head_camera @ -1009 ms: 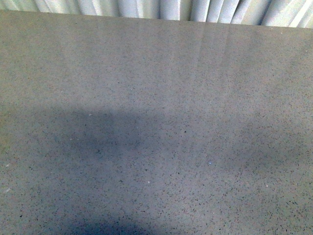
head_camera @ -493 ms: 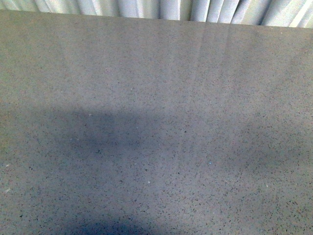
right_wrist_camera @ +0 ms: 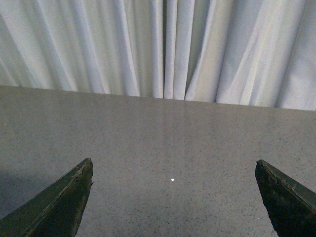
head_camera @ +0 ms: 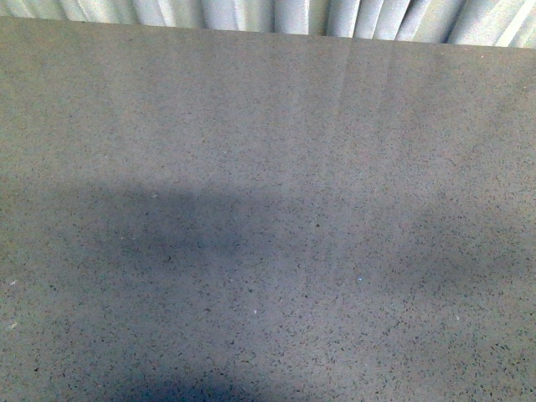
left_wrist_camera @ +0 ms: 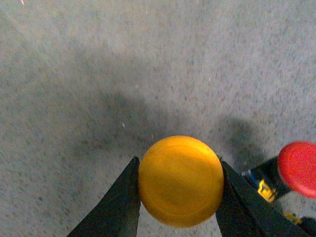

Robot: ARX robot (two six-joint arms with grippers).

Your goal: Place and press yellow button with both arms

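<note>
In the left wrist view my left gripper [left_wrist_camera: 180, 173] is shut on the yellow button [left_wrist_camera: 180, 180]. Its round orange-yellow cap fills the gap between the two black fingers [left_wrist_camera: 118, 207] and hangs above the grey speckled table [left_wrist_camera: 98, 74]. Its collar and base are hidden under the cap. In the right wrist view my right gripper [right_wrist_camera: 175, 170] is open and empty, its two dark fingers [right_wrist_camera: 59, 207] wide apart over bare table [right_wrist_camera: 173, 138]. The front view shows neither arm nor the button, only the table [head_camera: 268, 167] with soft shadows.
A red round button cap [left_wrist_camera: 298, 168] on a black body with yellow marks sits on the table close beside the left gripper's finger. White pleated curtains [right_wrist_camera: 163, 49] hang behind the table's far edge, also showing in the front view [head_camera: 276, 12].
The front view barely differs; the shadows on the table shift slightly in shape near the bottom edge. No arm or object has come into that view.
</note>
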